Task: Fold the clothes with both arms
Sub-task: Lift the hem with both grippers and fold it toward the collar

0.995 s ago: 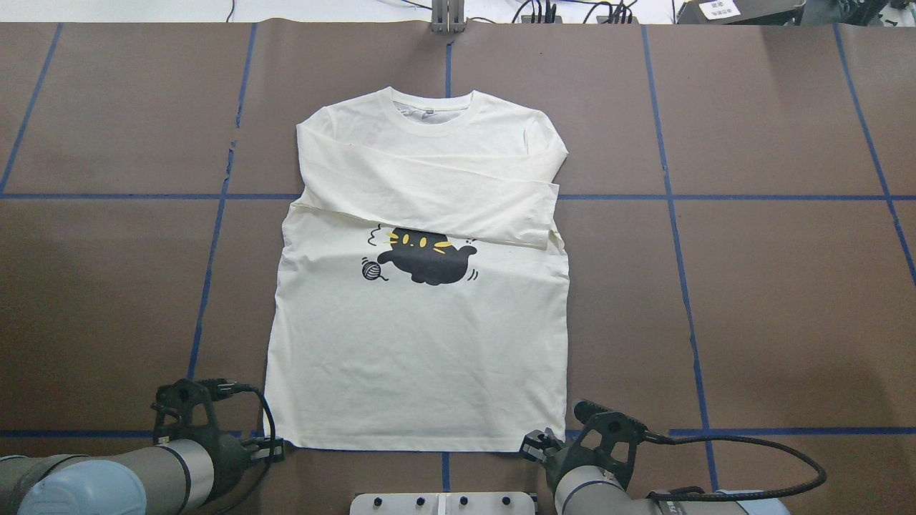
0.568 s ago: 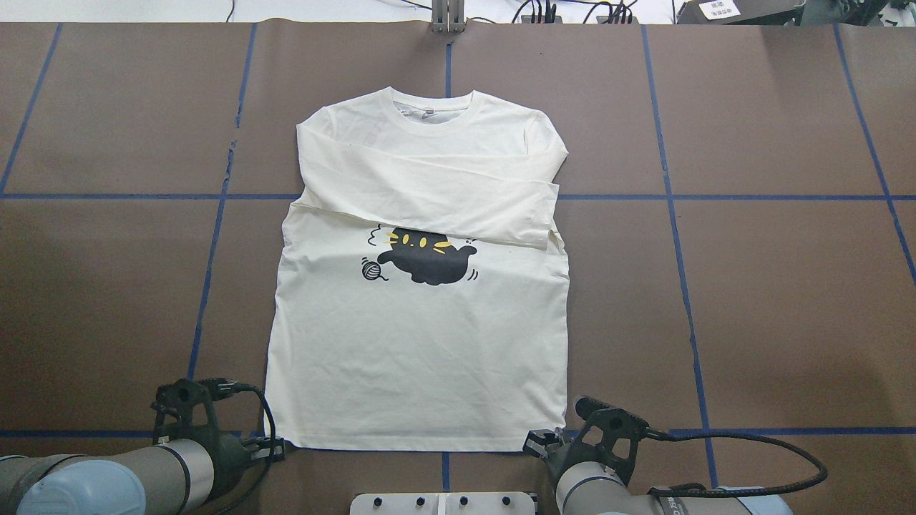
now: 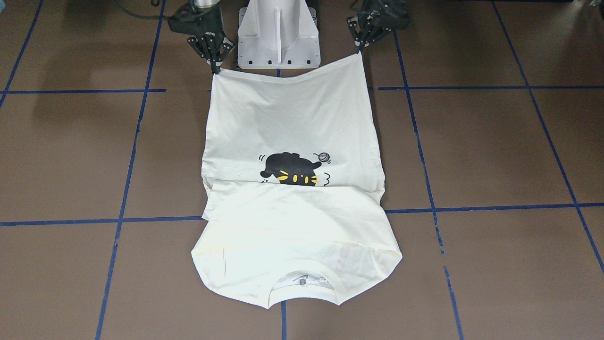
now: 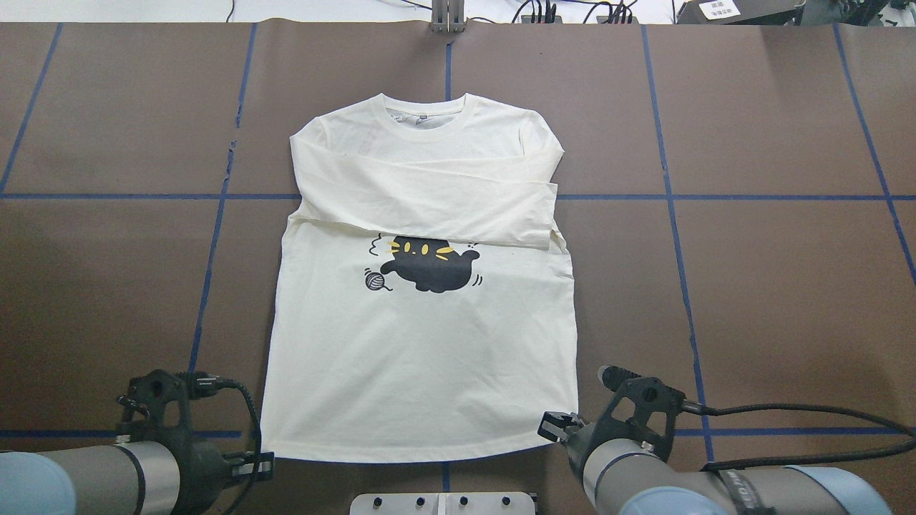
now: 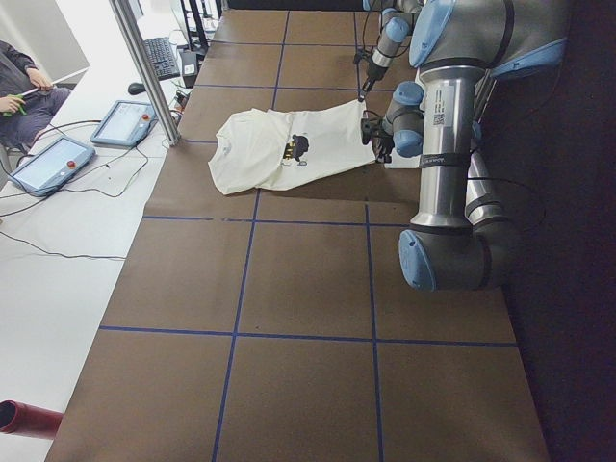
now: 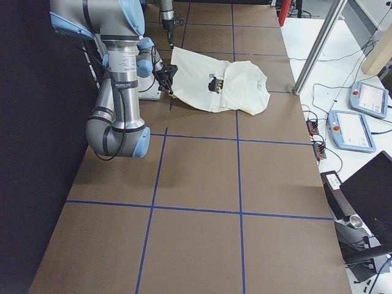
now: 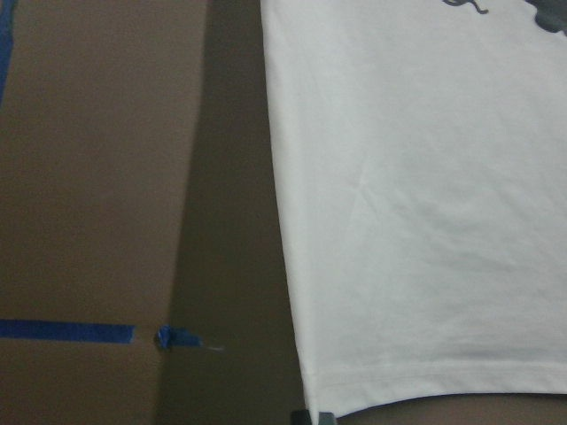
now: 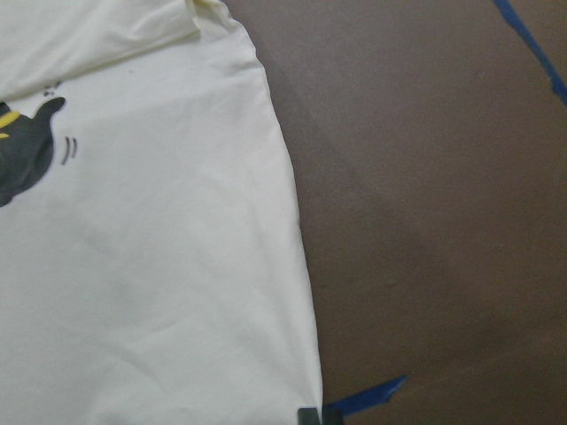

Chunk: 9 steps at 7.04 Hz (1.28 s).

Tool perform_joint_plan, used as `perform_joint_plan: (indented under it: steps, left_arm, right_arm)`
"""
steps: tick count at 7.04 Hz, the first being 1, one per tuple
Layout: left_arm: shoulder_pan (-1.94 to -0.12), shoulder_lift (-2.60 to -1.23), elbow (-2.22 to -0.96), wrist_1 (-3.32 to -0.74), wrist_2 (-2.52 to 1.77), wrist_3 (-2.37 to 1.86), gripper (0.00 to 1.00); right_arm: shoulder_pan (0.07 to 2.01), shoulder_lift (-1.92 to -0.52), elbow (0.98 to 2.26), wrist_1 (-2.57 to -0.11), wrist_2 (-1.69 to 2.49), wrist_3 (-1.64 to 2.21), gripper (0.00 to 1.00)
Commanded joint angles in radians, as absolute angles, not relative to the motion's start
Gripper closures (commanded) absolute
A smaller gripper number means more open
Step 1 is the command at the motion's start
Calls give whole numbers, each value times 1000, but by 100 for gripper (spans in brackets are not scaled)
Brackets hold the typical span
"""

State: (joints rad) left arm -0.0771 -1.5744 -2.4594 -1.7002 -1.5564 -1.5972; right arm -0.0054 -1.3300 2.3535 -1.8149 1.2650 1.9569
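The cream-white long-sleeved T-shirt (image 4: 418,357) lies print side up, with the black cat print (image 4: 429,266) at mid-chest. Both sleeves (image 4: 429,200) are folded across the chest, and the collar (image 4: 426,114) points away from me. My left gripper (image 4: 266,458) is shut on the near left hem corner. My right gripper (image 4: 557,428) is shut on the near right hem corner. In the front-facing view the hem (image 3: 288,78) hangs raised between the left gripper (image 3: 359,52) and the right gripper (image 3: 216,70), while the collar end rests on the table. Each wrist view shows cloth (image 7: 425,221) (image 8: 151,266) running up to a fingertip.
The white pedestal base (image 3: 278,33) stands between the two arms, just behind the raised hem. Blue tape lines (image 4: 673,197) divide the brown table cover. In the left side view a metal pole (image 5: 144,67), tablets (image 5: 123,121) and a seated person (image 5: 24,87) are beyond the table's far edge.
Both grippers have risen with the hem corners. The hem has lifted off the table and the shirt body is stretched taut.
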Motion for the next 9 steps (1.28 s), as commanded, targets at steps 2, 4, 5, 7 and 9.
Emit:
perform_joint_plan:
  steps: [2,4,5,7,9]
  left_arm:
    - [-113,-1673,-2729,-1395,-1657,-1592,100]
    - [-171,-1705,-2688,-1391,-1658,-1512,100]
    - [-252,-1753,-2631,-1391,-1660,-1405,100]
    - [-450,-1851,-2451,-1391,-1705,-1239,100]
    - [-599,-1963,-2251,-1399,-1713,-1113,100]
  right_arm:
    - [-57,-1269,2694,-2166,1337,1959,100]
    - [4,-1226,2665,-2175,1345,1930,100]
    - [77,-1159,2587,-2172,1347,1861,100]
    - [312,-1089,2373,-2053,1482,1693,100]
    - [484,-1088,2176,-1875,1554,1584,100]
